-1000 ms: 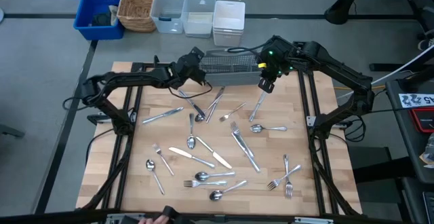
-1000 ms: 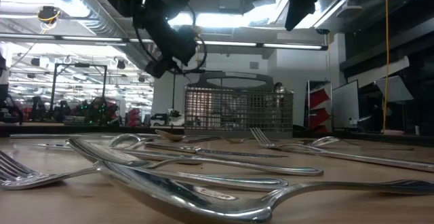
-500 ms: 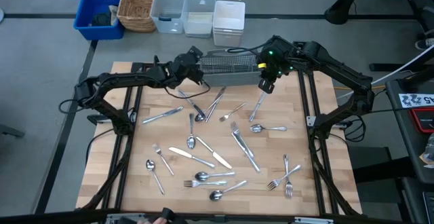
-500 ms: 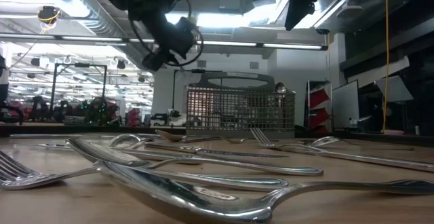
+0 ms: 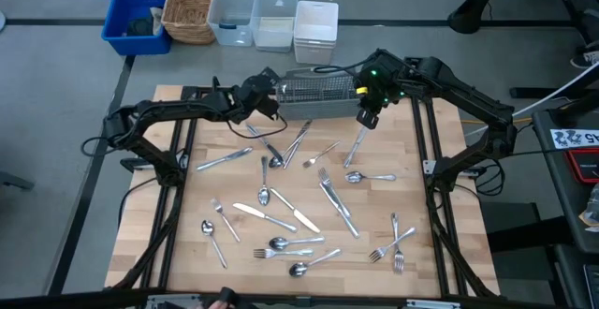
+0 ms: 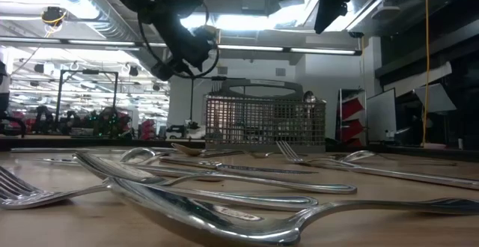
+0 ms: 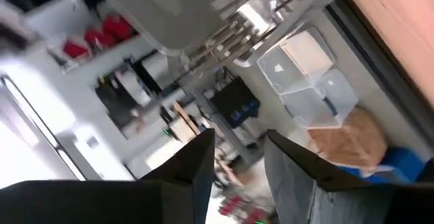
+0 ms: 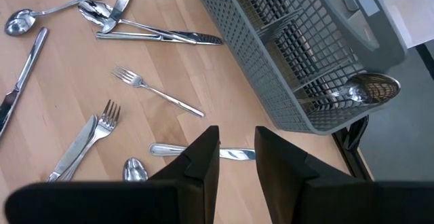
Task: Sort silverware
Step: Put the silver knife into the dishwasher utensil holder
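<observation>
High view: both tools, left [image 5: 265, 92] and right [image 5: 367, 117], narrow and empty beside basket [image 5: 318, 88] rim.

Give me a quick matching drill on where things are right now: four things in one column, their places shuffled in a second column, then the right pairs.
Things:
1. left gripper
2. right gripper
3. wire-mesh basket
4. wicker basket

Places:
A. off the table, between the blue bin and the clear tubs
B. at the table's far edge, between the two grippers
C. in the air by the wire-mesh basket's left end
D. in the air by the wire-mesh basket's right end, fingers apart over a knife

Pairs: 1-C, 2-D, 3-B, 4-A
</observation>
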Motion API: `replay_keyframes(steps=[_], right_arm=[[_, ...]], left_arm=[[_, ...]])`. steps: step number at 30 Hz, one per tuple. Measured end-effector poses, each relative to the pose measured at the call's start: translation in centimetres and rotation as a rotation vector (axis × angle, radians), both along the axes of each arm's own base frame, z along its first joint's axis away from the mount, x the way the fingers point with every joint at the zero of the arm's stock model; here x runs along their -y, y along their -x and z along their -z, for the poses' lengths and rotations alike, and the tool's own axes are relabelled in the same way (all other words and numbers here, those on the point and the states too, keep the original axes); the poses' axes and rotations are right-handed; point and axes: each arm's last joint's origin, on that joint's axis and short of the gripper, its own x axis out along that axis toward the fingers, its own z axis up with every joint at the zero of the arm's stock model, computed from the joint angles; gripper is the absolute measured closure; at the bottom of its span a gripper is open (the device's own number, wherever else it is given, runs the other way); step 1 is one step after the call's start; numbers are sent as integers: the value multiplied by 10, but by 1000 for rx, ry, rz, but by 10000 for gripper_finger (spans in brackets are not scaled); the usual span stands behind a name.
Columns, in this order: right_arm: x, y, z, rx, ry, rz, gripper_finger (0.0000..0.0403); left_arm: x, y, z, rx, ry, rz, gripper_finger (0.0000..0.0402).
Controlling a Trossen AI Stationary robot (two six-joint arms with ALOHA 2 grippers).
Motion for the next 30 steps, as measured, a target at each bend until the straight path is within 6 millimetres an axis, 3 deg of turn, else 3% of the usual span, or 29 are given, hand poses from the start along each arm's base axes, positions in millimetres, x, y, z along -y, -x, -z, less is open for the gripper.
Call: replay_keyframes(steps=[4, 8, 15, 22, 30], right_arm=[[-1, 0, 0, 15, -45, 49, 308], [-4, 3, 2, 35, -201, 181, 308], [-7, 9, 17, -50, -334, 373, 308], [-4, 2, 64, -107, -427, 579, 308], [-1, -4, 130, -80, -497, 801, 308]], left_arm=[[0, 3, 0, 201, 23, -153, 286], [2, 10, 7, 340, 70, -317, 286], [18, 40, 32, 427, 381, -610, 286], [31, 62, 41, 445, 829, -878, 286], [41, 60, 43, 465, 1186, -962, 286]])
